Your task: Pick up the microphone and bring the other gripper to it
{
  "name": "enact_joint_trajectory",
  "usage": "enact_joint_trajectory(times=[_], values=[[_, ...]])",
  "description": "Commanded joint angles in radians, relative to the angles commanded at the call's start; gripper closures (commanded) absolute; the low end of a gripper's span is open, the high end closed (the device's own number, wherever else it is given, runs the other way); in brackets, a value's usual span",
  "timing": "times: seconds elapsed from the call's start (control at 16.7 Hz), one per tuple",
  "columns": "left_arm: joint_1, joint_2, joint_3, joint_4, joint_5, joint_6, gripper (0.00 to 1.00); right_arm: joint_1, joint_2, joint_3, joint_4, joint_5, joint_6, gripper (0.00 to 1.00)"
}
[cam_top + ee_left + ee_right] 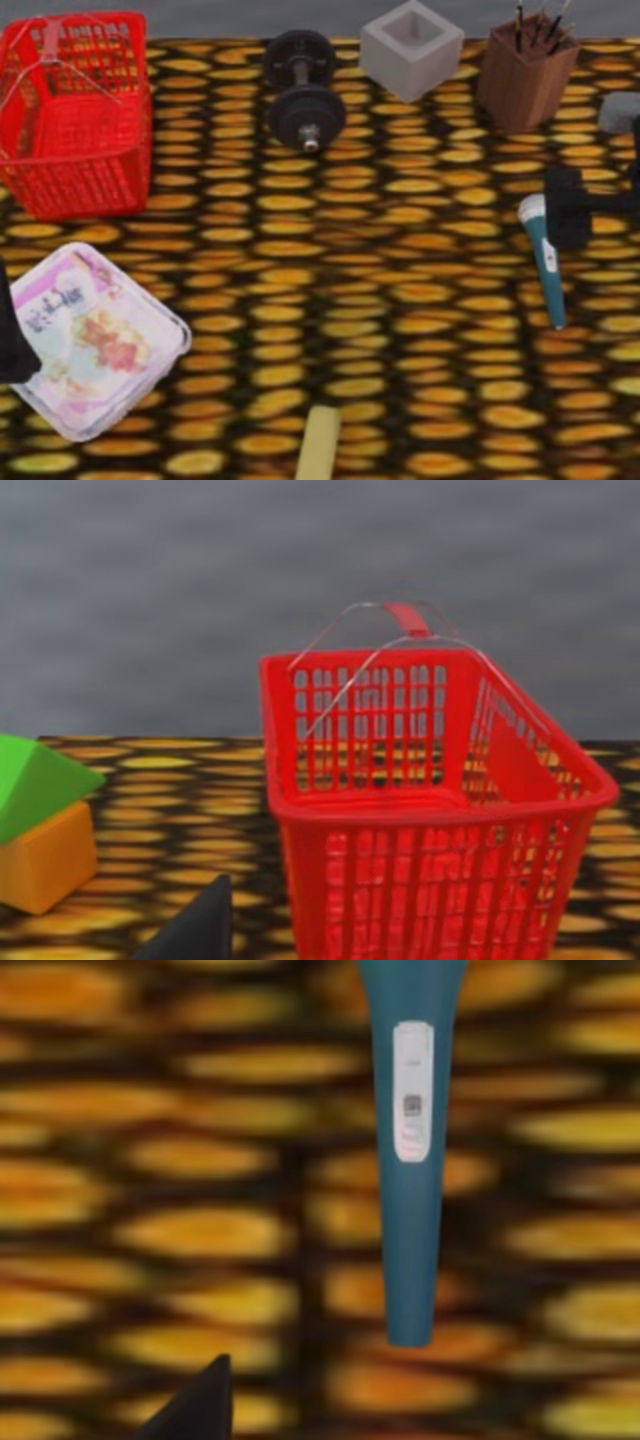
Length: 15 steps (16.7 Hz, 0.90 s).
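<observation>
The teal microphone [544, 268] lies at the table's right side, its white-grey head pointing to the back and its handle to the front. In the right wrist view its handle [412, 1210] shows a small white mark. My right gripper [567, 208] is open just to the right of the microphone's head, with nothing between its fingers. One dark fingertip [205, 1400] shows in the right wrist view, apart from the handle. My left arm [10, 335] is parked at the far left edge, and its fingertip [205, 925] points toward the red basket.
A red basket [75, 110] stands at the back left. A black dumbbell [303, 92], a grey square pot [411, 48] and a brown pen holder [525, 75] line the back. A white packet [95, 340] lies front left, and a pale yellow stick [318, 445] at the front edge.
</observation>
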State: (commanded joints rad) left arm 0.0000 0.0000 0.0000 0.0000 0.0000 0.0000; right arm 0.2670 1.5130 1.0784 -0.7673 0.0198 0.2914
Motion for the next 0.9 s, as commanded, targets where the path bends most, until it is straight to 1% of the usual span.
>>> enact_joint_trajectory(times=[0.24, 0.42, 0.78, 0.9], values=[[0.0, 0.0, 0.0, 0.0, 0.0, 0.0, 0.0, 0.041, 0.226, 0.158, -0.13, 0.009, 0.043, 0.0], [0.0, 0.0, 0.0, 0.0, 0.0, 0.0, 0.0, 0.054, 0.301, 0.206, -0.178, 0.014, 0.057, 0.0], [0.0, 0.0, 0.0, 0.0, 0.0, 0.0, 0.0, 0.05, 0.305, 0.204, -0.176, 0.014, 0.056, 0.0], [0.0, 0.0, 0.0, 0.0, 0.0, 0.0, 0.0, 0.051, 0.327, 0.186, -0.141, 0.014, 0.055, 0.0]])
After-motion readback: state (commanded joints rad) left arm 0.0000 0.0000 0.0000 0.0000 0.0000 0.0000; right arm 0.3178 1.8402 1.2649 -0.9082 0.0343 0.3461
